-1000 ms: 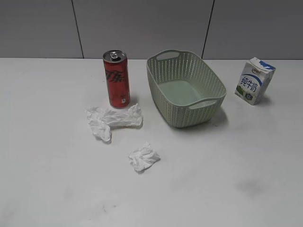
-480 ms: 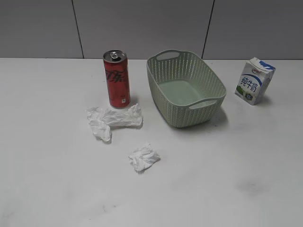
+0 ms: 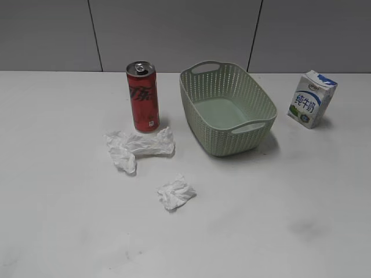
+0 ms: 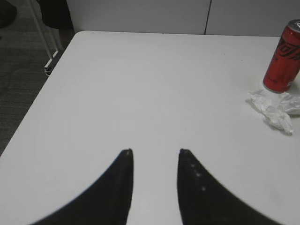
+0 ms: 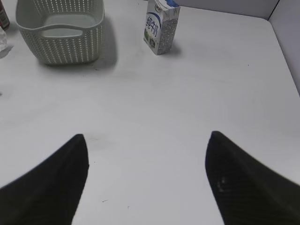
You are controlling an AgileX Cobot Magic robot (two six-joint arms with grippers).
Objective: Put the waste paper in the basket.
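The left pincer and right pincer both hang spread and empty over the table, so no pickup has begun: each waste paper wad, longer and smaller, lies at the basket's eight o'clock awaiting a grasp.

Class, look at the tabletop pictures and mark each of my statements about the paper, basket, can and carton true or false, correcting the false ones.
1. The basket holds no paper. True.
2. The longer paper wad lies in front of the red can. True.
3. The milk carton stands left of the can. False: it stands right of the basket.
4. The left tool grips the smaller paper wad. False: it is open, over bare table.
5. The right tool is open. True.
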